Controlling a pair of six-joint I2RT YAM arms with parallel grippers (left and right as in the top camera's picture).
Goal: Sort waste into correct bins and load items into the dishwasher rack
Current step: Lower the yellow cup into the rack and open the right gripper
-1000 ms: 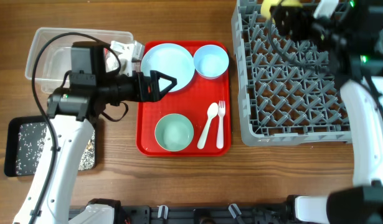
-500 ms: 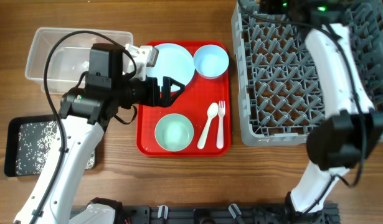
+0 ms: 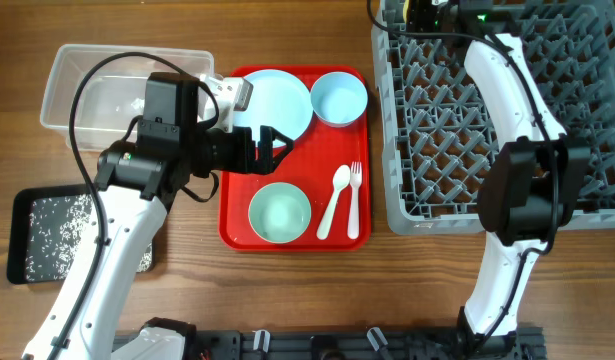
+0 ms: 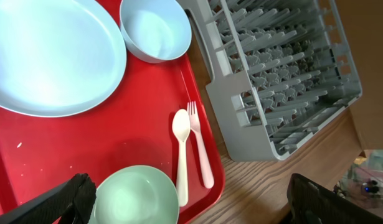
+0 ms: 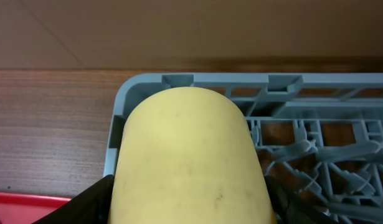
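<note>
My right gripper (image 5: pixel 190 208) is shut on the small yellow cup (image 5: pixel 188 149), with a black finger on each side of it. It hangs over the far left corner of the grey dishwasher rack (image 3: pixel 487 130); that corner's rim (image 5: pixel 197 79) shows behind the cup. My left gripper (image 3: pixel 265 143) stands wide open and empty above the red serving tray (image 3: pixel 237 235), between the pale blue plate (image 3: pixel 270 105) and the pale green bowl (image 3: pixel 280 213). A pale blue bowl (image 3: pixel 339 98), a white spoon (image 3: pixel 334 200) and a fork (image 3: pixel 354 198) also lie on that tray.
The clear plastic tub (image 3: pixel 87 95) stands at the far left. The flat black tray (image 3: pixel 47 235), holding pale crumbs, lies at the near left. The right arm reaches across the rack from the near edge.
The right arm has swung the yellow cup left to the rack's far left corner. The left gripper has shifted a little to the right over the red tray.
</note>
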